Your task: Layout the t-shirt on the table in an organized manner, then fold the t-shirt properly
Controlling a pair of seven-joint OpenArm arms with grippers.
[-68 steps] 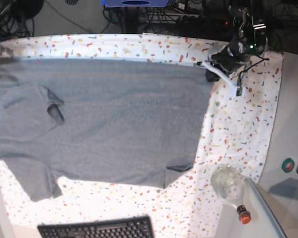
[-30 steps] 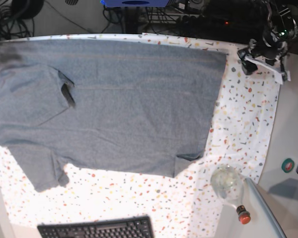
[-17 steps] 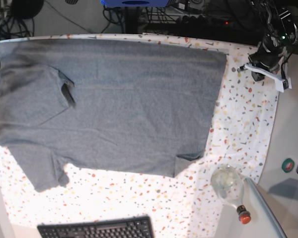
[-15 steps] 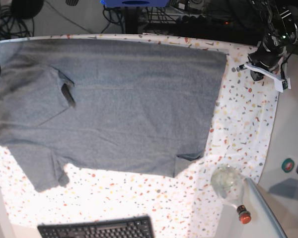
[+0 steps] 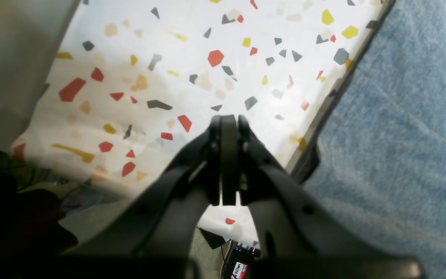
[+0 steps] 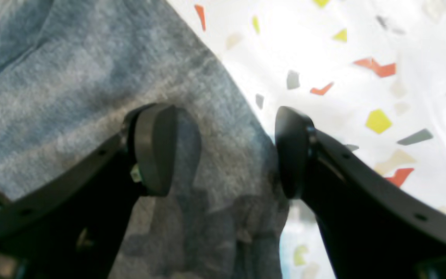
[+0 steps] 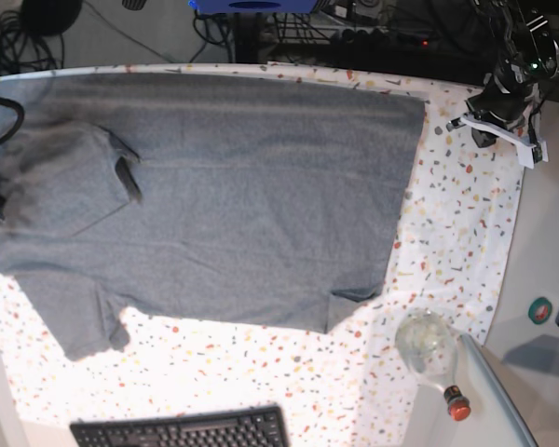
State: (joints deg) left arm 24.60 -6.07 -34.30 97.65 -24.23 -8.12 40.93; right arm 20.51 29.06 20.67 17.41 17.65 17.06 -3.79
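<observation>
One t-shirt (image 7: 214,196), heather grey, lies spread across one table (image 7: 447,242) covered in a white cloth flecked with red, yellow, grey and orange; it occupies most of the surface, its straight hem facing the base view's right and two sleeves at the left. One sleeve is folded over onto the body near the far edge, with a dark crease beside it; the other sleeve reaches toward the near edge. One small fold turns the near hem corner (image 7: 349,303) under. Two grippers appear. The left gripper (image 5: 229,124) hangs above bare speckled cloth at the far right corner of the base view, its two jaws pressed together with nothing between them, the t-shirt's edge just beside it. The right gripper (image 6: 223,149) sits low over the t-shirt's edge, its two fingers (image 6: 155,147) spread wide, one above fabric, one at the fabric's border; no cloth is pinched. Beyond the t-shirt stand one keyboard (image 7: 182,430) at the near edge and one clear bottle (image 7: 433,354) with a red cap.
</observation>
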